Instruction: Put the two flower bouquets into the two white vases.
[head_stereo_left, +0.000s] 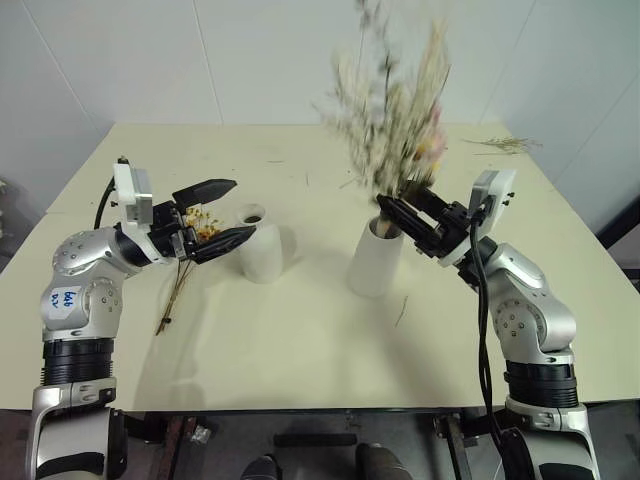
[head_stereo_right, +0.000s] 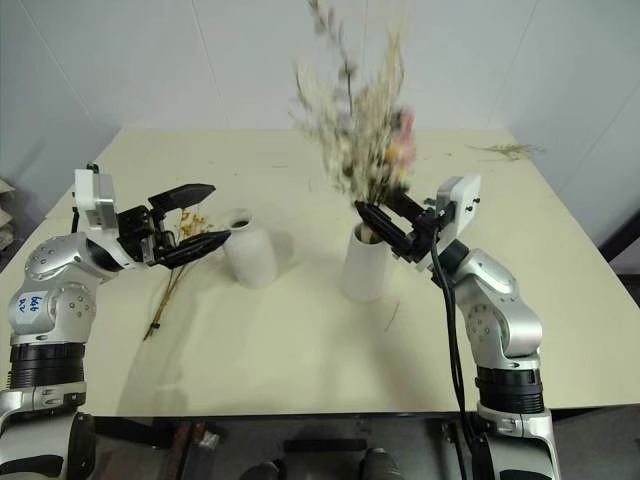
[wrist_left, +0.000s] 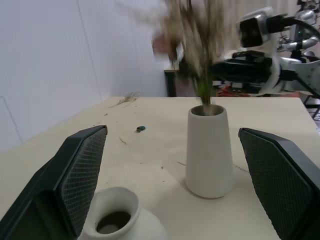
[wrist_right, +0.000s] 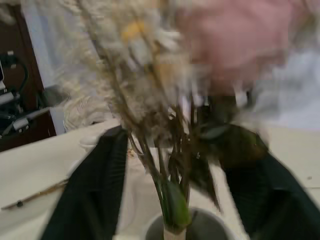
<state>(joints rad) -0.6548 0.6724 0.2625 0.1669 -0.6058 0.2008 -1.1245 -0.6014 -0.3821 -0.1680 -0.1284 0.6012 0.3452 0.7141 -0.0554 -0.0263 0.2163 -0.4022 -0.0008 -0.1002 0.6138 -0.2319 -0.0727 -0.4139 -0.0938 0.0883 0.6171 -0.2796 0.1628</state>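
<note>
Tall rose bouquet (head_stereo_left: 395, 120) standing in tapered white vase (head_stereo_left: 375, 260), centre-right of frame, right gripper (head_stereo_left: 405, 222) jaws apart around stems. Yellow dried bunch (head_stereo_left: 190, 255) lying on worktop (head_stereo_left: 300, 350) centre-left beside round vase (head_stereo_left: 260, 245); left gripper (head_stereo_left: 225, 212) jaws wide apart.

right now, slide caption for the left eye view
Tall bouquet stands in the cone vase; small bouquet lies beside the round vase.
</note>
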